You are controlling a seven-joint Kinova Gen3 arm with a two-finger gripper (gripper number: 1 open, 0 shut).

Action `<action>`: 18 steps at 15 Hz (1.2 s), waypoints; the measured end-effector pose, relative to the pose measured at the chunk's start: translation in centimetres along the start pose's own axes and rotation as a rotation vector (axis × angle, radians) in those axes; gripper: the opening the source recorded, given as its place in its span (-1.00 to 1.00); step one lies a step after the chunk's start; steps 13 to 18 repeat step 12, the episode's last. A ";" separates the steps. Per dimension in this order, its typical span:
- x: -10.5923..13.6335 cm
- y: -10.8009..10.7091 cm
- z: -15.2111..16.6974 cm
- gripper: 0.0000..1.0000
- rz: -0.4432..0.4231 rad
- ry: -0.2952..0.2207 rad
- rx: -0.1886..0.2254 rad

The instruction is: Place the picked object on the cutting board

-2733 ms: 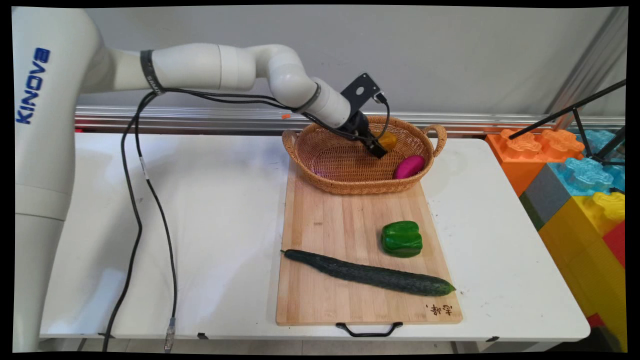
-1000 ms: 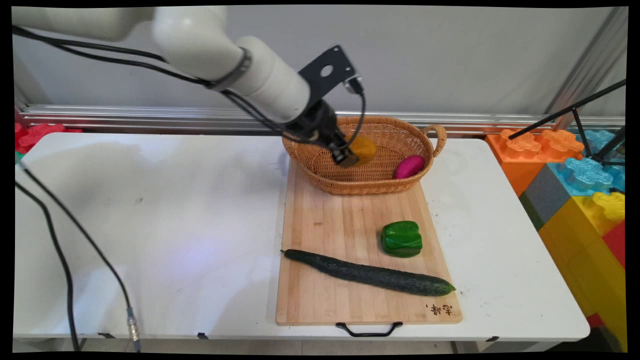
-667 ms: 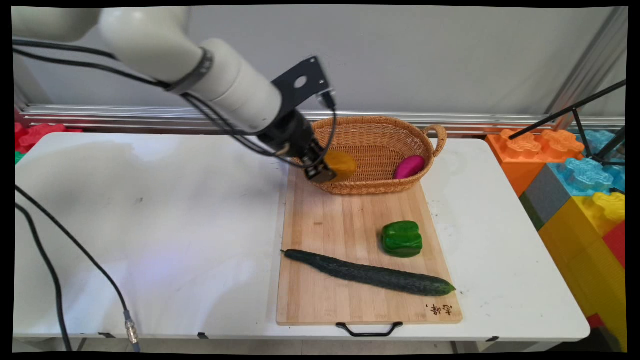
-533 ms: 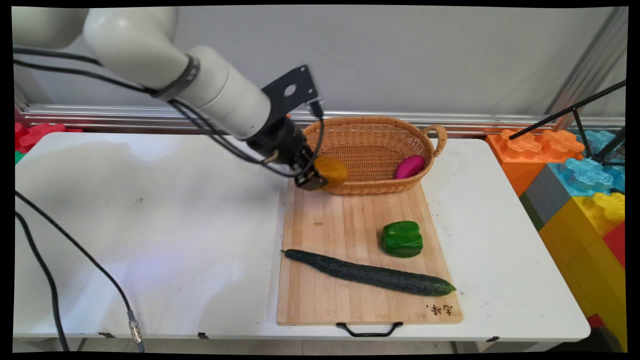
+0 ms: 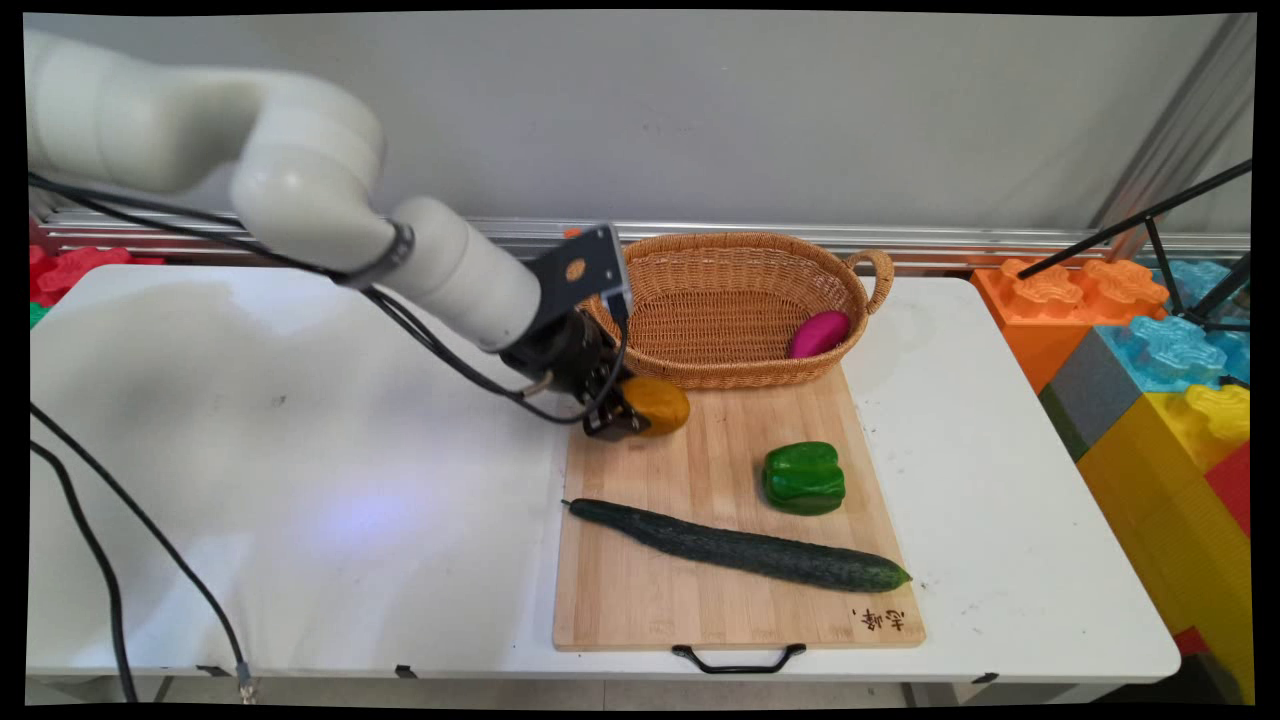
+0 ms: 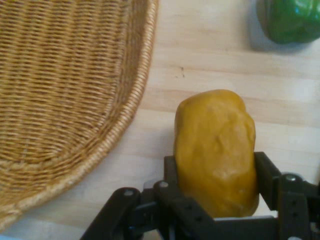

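My gripper (image 5: 622, 412) (image 6: 215, 172) is shut on a yellow-brown potato (image 5: 657, 405) (image 6: 216, 150). The potato hangs low over the wooden cutting board (image 5: 700, 600) (image 6: 210, 65), at its far left part, just outside the wicker basket (image 5: 735, 375) (image 6: 65, 85). Whether the potato touches the board I cannot tell. A magenta sweet potato (image 5: 819, 333) lies inside the basket at its right. A green bell pepper (image 5: 803, 478) (image 6: 289, 19) and a long cucumber (image 5: 740, 547) lie on the board nearer the front.
The board has a black handle (image 5: 738, 660) at the table's front edge. Big coloured building blocks (image 5: 1160, 360) stand off the table's right end. Black cables (image 5: 100, 570) hang from the arm over the table's left side. A black tripod leg (image 5: 1140, 215) crosses the upper right.
The gripper has carried the potato out of the basket, leftward over its rim, then down toward the board's far left part. The other vegetables have not moved.
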 end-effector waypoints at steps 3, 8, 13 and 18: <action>-1.0 0.0 2.5 -1.00 0.005 0.010 -0.025; -1.9 -0.1 4.8 -1.00 0.002 0.016 -0.066; -1.8 0.2 5.4 1.00 0.009 0.029 -0.106; -1.8 0.2 5.4 1.00 0.009 0.029 -0.106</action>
